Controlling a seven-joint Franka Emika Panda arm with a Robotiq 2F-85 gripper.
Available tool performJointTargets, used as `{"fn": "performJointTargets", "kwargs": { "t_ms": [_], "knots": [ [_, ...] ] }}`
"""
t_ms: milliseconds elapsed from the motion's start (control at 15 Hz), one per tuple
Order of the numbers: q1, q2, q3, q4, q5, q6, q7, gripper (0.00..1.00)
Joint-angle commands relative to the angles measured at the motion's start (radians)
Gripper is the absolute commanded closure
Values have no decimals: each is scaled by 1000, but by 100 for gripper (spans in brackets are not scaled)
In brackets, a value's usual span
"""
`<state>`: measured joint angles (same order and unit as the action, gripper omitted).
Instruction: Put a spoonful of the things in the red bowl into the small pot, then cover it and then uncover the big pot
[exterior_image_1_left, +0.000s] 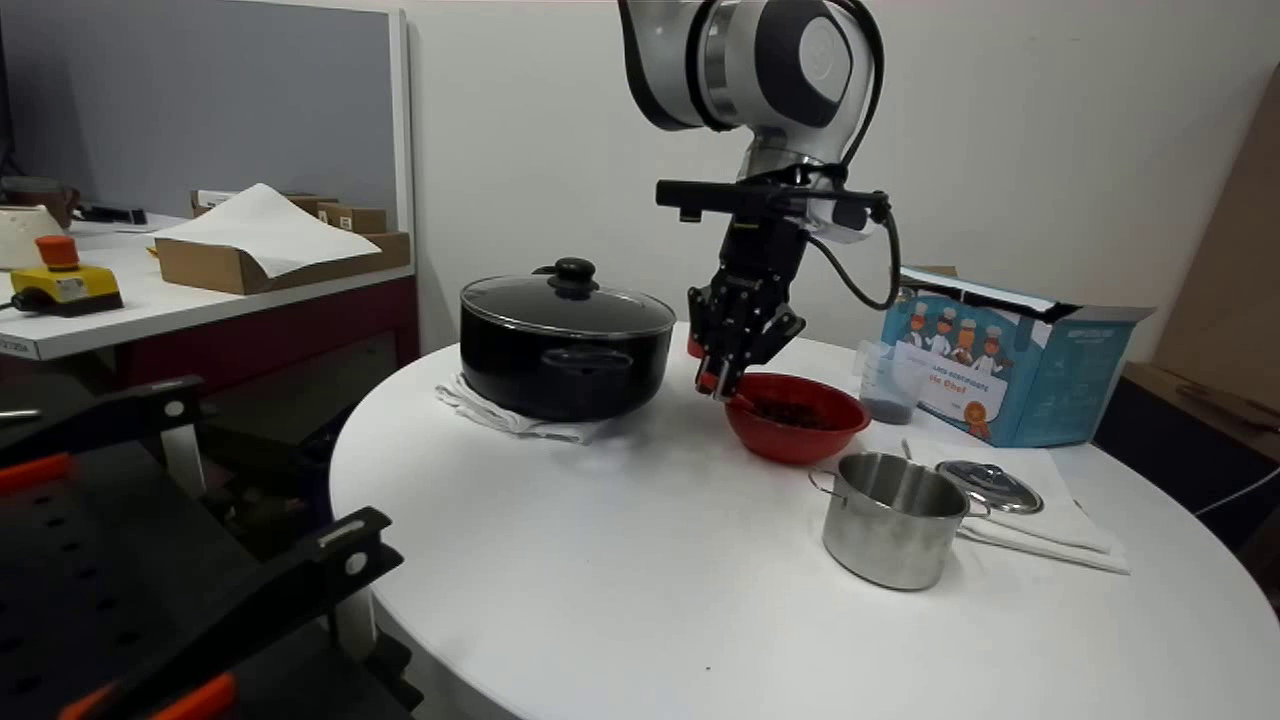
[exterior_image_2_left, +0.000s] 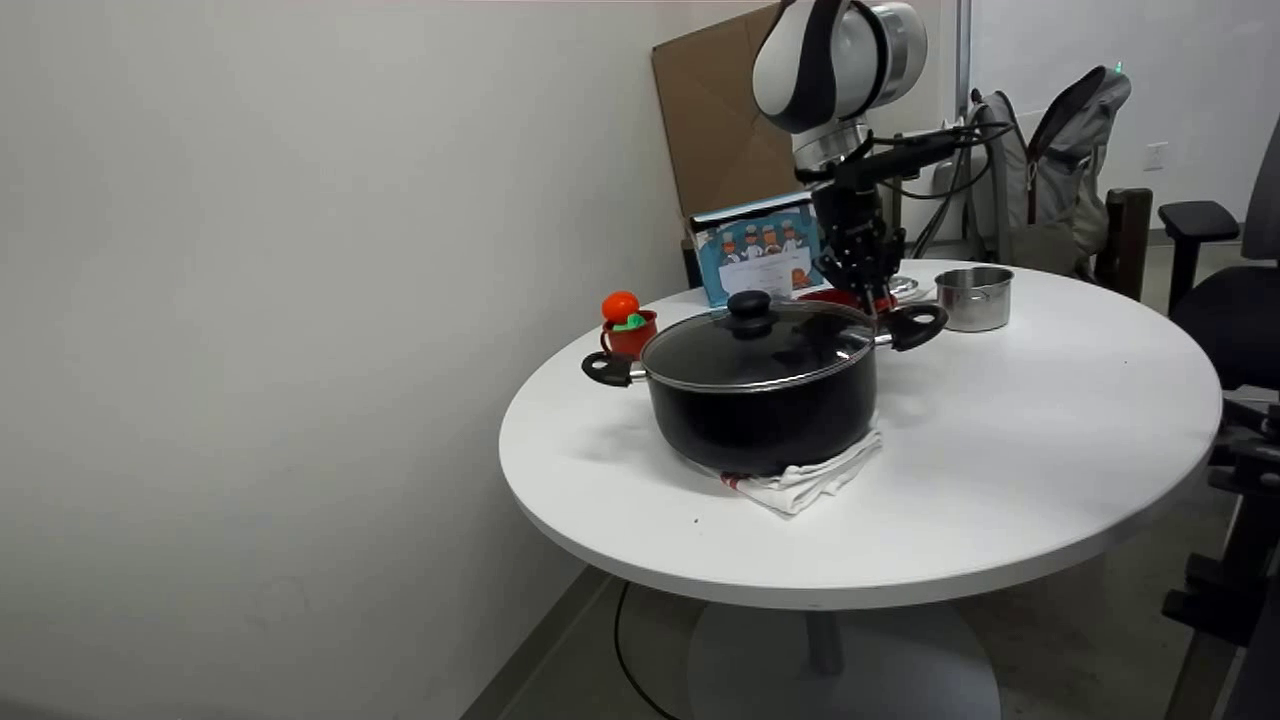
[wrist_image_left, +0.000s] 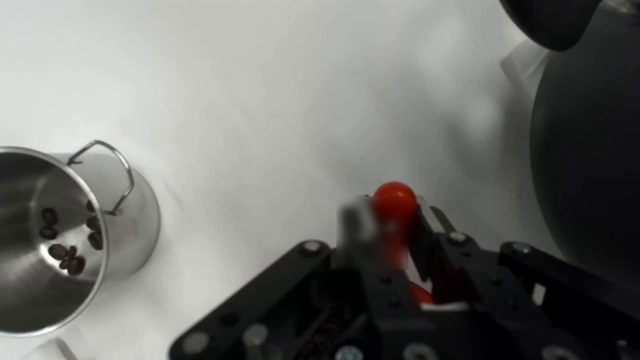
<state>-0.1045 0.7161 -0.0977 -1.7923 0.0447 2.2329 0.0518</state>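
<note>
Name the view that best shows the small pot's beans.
The wrist view: it looks down into the small pot, showing several dark beans inside, though the frame crops the pot. Both exterior views show its outside and some inner wall, but none of those beans.

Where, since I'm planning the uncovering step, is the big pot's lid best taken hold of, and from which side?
Probably by the black knob, coming down from above and pinching its opposite sides. It stands up from the middle of the glass lid, which sits roughly level on the big pot; the broad glass around offers less to pinch.
</note>
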Motion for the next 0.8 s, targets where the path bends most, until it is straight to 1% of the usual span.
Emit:
{"fn": "performJointTargets", "kwargs": {
  "t_ms": [0,333,733],
  "knots": [
    [38,-52,-13,-65,-47,29,32,89],
    [57,-91,-20,-90,-87,14,33,89],
    [80,-138,-57,-133,-183,27,70,89]
  ]
}}
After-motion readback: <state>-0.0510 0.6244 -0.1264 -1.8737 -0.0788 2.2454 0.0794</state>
